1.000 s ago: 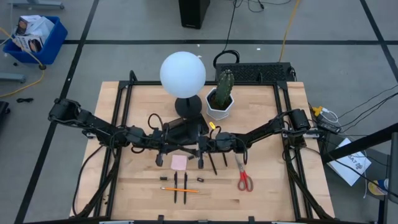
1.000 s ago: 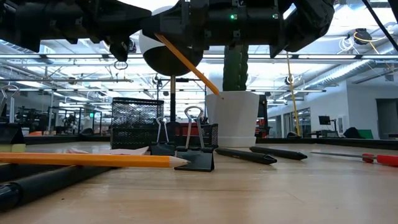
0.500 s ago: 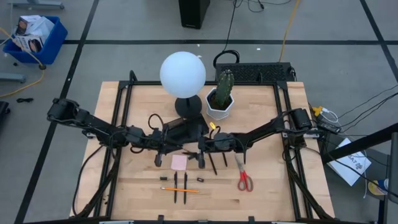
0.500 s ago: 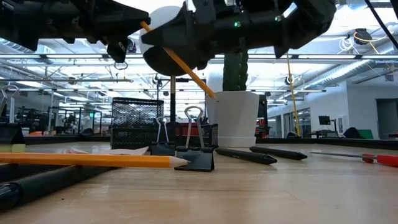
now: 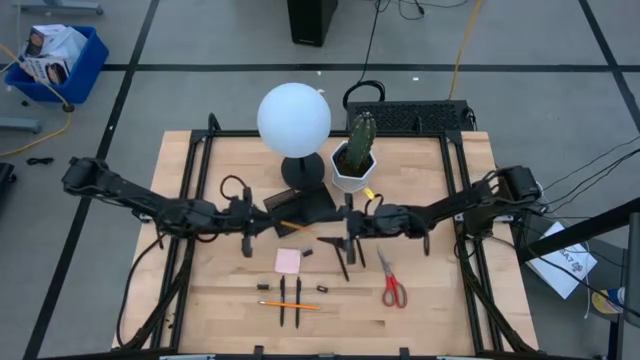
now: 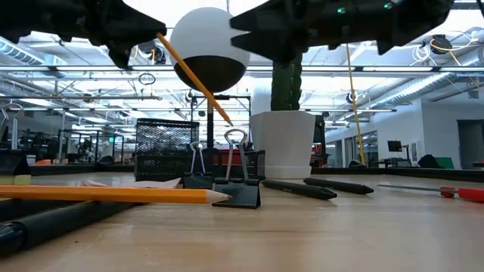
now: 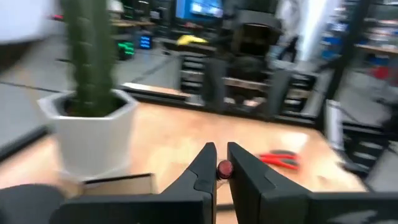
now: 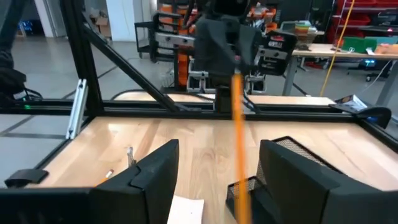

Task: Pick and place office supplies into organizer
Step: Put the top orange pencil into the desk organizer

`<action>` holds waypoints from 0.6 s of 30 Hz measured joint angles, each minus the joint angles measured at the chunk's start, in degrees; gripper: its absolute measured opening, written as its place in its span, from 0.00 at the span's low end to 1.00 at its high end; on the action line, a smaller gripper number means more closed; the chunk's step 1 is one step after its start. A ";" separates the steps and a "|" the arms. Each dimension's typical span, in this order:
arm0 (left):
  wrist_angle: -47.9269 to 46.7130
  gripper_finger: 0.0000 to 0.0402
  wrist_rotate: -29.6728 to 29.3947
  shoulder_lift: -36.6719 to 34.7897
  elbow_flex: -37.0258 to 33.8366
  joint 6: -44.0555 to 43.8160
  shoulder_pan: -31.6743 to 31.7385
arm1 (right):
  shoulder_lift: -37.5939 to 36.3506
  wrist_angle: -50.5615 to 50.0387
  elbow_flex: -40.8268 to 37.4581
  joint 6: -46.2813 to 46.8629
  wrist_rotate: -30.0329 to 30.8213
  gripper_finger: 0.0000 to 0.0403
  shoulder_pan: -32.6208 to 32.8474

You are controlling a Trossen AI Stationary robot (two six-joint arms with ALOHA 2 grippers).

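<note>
Over the table's middle, the left gripper (image 5: 252, 226) held an orange pencil (image 5: 292, 227) aloft, fingers clamped on its eraser end, its tip toward the black mesh organizer (image 5: 305, 203).

At 3 o'clock of the pencil the right gripper (image 5: 347, 222) hovered empty, fingers wide apart. By the look of it, sorting had barely begun: at 6 o'clock of the organizer the pink sticky-note pad (image 5: 289, 261), black pens (image 5: 298, 300), a second pencil (image 5: 290, 305), binder clips (image 6: 236, 185) and, at 4 o'clock, red-handled scissors (image 5: 393, 290) lay on the table.
</note>
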 joint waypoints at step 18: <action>-13.38 0.06 -16.30 -19.70 0.00 2.58 -4.15 | -4.19 0.17 -3.41 -0.18 0.20 0.54 -0.11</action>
